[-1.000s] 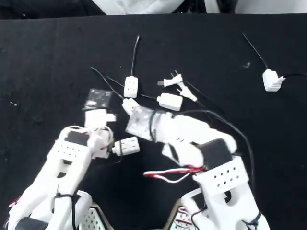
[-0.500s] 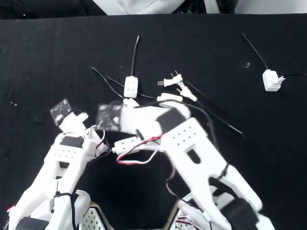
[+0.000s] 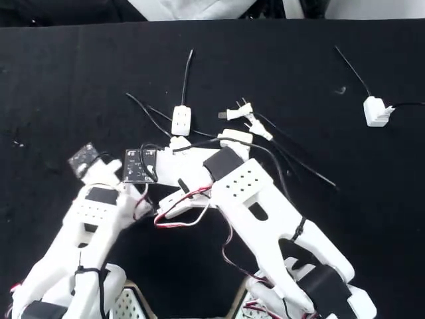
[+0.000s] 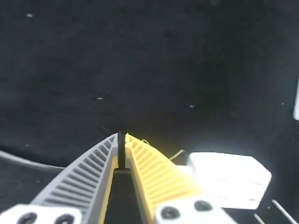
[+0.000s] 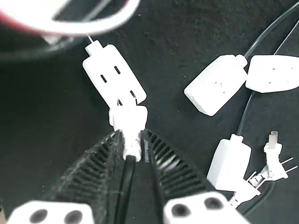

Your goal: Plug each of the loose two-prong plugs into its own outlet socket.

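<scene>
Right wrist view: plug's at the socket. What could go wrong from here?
1. The outlet lies loose on the table. The left gripper is shut and not on it, so a push may slide it rather than seat the plug.
2. The arm's red and white wires loop close by the outlet and could snag.

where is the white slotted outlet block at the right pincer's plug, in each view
high view: white slotted outlet block between the arms, under red wires
right wrist view: the block just past the white plug in the right pincer
left wrist view: white block beside the left pincer, maybe it; cannot tell
shared landmark: loose white two-prong plugs
</scene>
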### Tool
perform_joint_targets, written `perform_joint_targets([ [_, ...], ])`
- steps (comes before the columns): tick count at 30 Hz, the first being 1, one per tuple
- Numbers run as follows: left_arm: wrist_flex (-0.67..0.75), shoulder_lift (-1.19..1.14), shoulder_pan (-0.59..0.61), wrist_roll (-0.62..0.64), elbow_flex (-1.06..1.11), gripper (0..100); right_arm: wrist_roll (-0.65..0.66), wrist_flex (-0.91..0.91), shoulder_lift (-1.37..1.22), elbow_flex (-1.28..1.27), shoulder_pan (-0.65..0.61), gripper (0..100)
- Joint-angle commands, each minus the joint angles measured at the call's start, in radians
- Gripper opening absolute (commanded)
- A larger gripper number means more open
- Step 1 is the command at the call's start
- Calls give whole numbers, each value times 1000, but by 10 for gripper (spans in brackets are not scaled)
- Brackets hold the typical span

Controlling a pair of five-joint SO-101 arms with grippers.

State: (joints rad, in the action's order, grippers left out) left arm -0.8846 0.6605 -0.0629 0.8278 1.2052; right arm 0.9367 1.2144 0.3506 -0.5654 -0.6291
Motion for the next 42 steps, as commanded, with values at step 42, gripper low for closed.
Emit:
perform_joint_targets([
  [42,192,-3,-268,-275,22,30,94,69,47,74,296,11],
])
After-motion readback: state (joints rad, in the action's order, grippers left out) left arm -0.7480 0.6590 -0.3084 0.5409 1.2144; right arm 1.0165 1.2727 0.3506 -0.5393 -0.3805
